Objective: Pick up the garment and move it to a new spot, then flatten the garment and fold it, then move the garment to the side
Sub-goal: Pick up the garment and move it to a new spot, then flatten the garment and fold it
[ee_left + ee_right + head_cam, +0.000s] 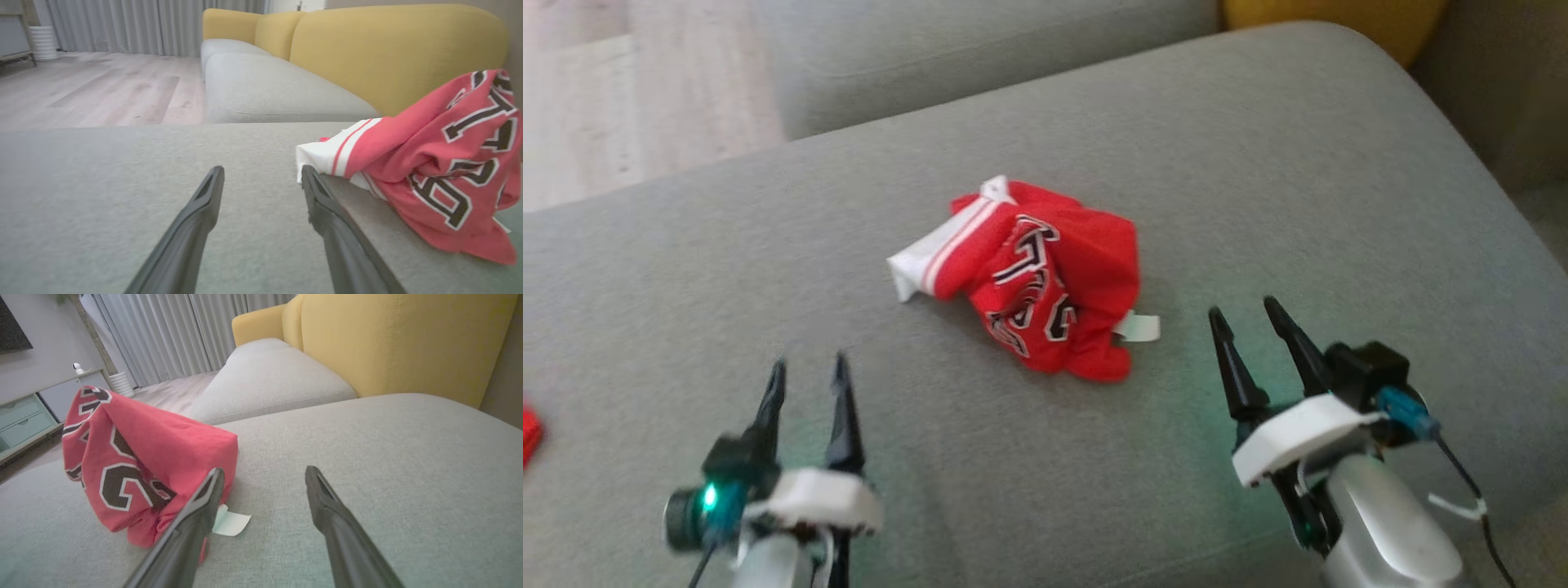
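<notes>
Left end effector (809, 361) and right end effector (1242, 306) gape empty beside the garment (1045, 286); right wrist view shows its white tag (231, 522).

Black, white-edged block characters cross the crumpled red garment (1045, 286), broken up by folds; only one shape, a G or a 6, stands out. No print is legible on the white tag (1137, 327) at its hem.

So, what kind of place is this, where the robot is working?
Most likely a living room in a home. There is a grey sofa seat with a yellow backrest, a wooden floor with long grey curtains, and a cabinet with drawers.
</notes>
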Available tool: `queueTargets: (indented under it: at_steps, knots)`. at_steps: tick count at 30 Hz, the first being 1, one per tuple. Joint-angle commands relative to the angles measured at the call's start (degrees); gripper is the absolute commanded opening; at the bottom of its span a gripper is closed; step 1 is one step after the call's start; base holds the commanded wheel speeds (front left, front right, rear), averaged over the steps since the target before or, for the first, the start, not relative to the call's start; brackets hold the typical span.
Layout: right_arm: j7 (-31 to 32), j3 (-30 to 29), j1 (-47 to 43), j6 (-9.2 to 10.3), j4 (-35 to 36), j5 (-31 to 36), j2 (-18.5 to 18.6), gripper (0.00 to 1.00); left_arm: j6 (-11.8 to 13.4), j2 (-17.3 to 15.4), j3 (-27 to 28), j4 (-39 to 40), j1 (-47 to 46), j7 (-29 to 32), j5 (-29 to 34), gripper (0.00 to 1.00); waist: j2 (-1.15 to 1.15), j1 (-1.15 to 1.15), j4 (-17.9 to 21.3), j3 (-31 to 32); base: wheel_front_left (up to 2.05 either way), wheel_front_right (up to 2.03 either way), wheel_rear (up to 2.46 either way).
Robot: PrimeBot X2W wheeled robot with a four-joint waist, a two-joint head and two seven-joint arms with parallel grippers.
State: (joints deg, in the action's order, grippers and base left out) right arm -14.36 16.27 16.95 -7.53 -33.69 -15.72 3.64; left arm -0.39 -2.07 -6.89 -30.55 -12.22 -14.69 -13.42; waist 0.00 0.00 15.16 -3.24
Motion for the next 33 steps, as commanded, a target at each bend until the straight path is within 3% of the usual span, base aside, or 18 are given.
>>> queueTargets:
  at_steps: [1,7,14,25,33]
  knots:
    - [-0.63,0.49,-0.22,0.04,1.44,0.47,-0.76,1.00,0.55,-0.99,2.83,3.06,-0.47,-0.30,0.92,1.00,0.00,0.00,-2.13,1.17,0.00,0.00,0.00]
    - [-0.63,-1.58,-2.45,0.04,0.71,1.33,-0.76,1.00,0.39,-0.86,6.48,7.46,7.50,-0.30,2.62,1.00,0.00,0.00,-4.80,2.63,0.00,0.00,0.00]
    - [-0.63,-2.18,-4.41,0.04,-0.83,2.02,-0.76,1.00,0.74,-0.82,4.25,9.86,12.72,-0.30,-0.35,1.00,0.00,0.00,-6.20,3.37,0.00,0.00,0.00]
    - [-0.63,3.06,-0.94,0.04,-10.12,1.32,-0.76,1.00,0.70,-0.81,1.09,9.10,11.74,-0.30,-0.81,1.00,0.00,0.00,-10.78,2.30,0.00,0.00,0.00]
    - [-0.63,2.34,2.33,0.04,-15.17,2.02,-0.76,1.00,1.02,-0.81,0.66,8.38,12.13,-0.30,-0.49,1.00,0.00,0.00,-15.28,0.96,0.00,0.00,0.00]
